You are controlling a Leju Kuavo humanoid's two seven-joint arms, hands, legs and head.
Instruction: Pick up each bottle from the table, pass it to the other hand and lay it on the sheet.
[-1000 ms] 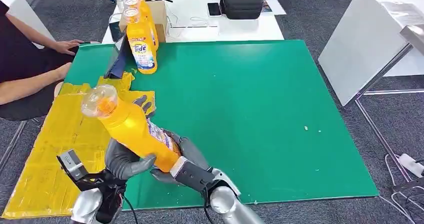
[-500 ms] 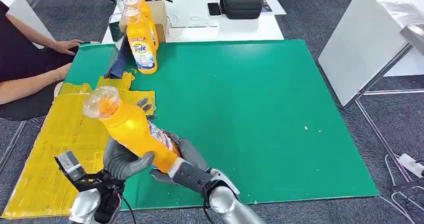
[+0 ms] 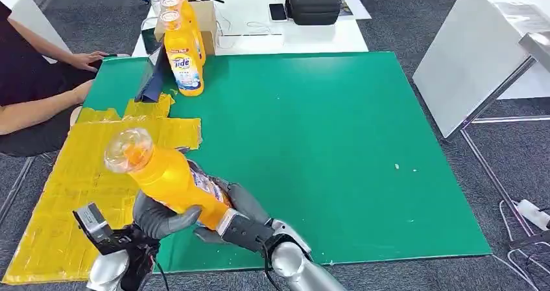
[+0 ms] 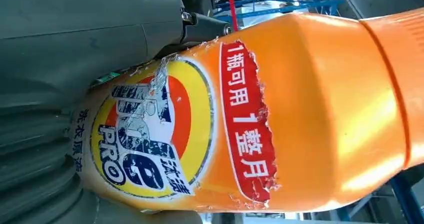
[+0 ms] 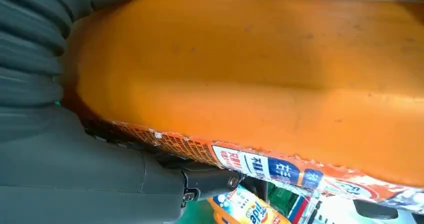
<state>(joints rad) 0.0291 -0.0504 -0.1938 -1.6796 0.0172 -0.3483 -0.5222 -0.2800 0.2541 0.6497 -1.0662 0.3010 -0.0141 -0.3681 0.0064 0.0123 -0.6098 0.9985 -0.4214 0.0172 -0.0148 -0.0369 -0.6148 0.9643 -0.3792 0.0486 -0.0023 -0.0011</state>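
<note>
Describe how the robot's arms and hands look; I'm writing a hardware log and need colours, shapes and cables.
Both arms are silver, rounded metal. The left robot hand is dark grey with a thick matte thumb; a small black and silver box sits at its wrist, with a black cable hanging beside the forearm. The right robot hand is also dark grey, behind a black wrist cuff with a pale edge. Wrist views show grey ribbed covers.

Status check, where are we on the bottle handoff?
Left hand and right hand both gripping orange bottle. Tilted above yellow sheet edge. Nothing in the way.
</note>
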